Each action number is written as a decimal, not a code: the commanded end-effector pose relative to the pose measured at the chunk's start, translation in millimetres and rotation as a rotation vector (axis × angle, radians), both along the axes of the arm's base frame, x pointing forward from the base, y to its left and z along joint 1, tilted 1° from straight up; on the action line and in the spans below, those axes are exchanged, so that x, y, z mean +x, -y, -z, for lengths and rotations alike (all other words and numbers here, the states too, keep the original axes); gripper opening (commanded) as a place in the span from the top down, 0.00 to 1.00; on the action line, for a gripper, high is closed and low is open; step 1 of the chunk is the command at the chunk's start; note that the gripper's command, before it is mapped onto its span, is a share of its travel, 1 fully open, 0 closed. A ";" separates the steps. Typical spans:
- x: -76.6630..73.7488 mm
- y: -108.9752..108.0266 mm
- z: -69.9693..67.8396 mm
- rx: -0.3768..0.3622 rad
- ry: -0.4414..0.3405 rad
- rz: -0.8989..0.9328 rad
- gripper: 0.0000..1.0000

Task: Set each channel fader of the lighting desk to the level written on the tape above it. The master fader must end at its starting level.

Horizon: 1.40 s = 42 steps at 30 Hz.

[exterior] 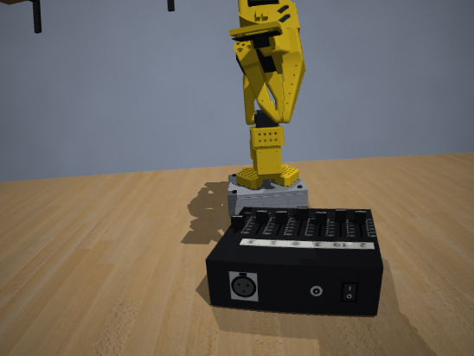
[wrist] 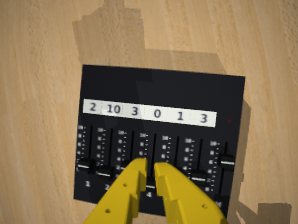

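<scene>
Looking down from the wrist view, the black lighting desk (wrist: 160,85) has seven faders and one strip of tape (wrist: 150,112) reading 2, 10, 3, 0, 1, 3. The yellow gripper (wrist: 150,167) hangs above the fourth fader (wrist: 149,184), fingers slightly apart, hiding part of the lower panel. It sits on the wooden desk (exterior: 86,242) right in front of the grey base (exterior: 298,196), with one round socket (exterior: 245,286), one small jack (exterior: 317,290) and one switch (exterior: 349,292) on its face.

You face a plain blue-grey wall (exterior: 108,86) that meets a light wooden table top (exterior: 86,259) with long plank grain. Two dark legs (exterior: 37,17) hang down from something brown at the upper left corner. Light from above and the right throws soft shadows leftward across the wood.
</scene>
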<state>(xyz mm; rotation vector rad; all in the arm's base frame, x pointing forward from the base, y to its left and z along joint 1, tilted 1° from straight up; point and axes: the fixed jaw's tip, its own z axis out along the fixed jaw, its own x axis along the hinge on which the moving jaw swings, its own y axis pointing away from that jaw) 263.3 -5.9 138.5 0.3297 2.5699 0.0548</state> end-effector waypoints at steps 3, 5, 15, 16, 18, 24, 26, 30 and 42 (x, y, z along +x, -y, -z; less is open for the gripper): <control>-0.7 -2.5 -2.0 -0.004 0.015 -0.016 1.00; 0.0 -3.0 1.6 -0.004 0.015 -0.017 1.00; 2.2 -6.2 27.7 -0.001 0.014 -0.026 1.00; 2.1 -6.7 31.4 -0.001 0.014 -0.027 1.00; 1.6 -7.6 38.3 0.000 0.014 -0.029 1.00; -0.4 -9.4 51.9 0.001 0.014 -0.034 1.00; -0.7 -9.6 53.6 0.002 0.014 -0.034 1.00; -0.8 -9.6 54.1 0.002 0.014 -0.035 1.00; -0.8 -9.6 54.1 0.002 0.014 -0.035 1.00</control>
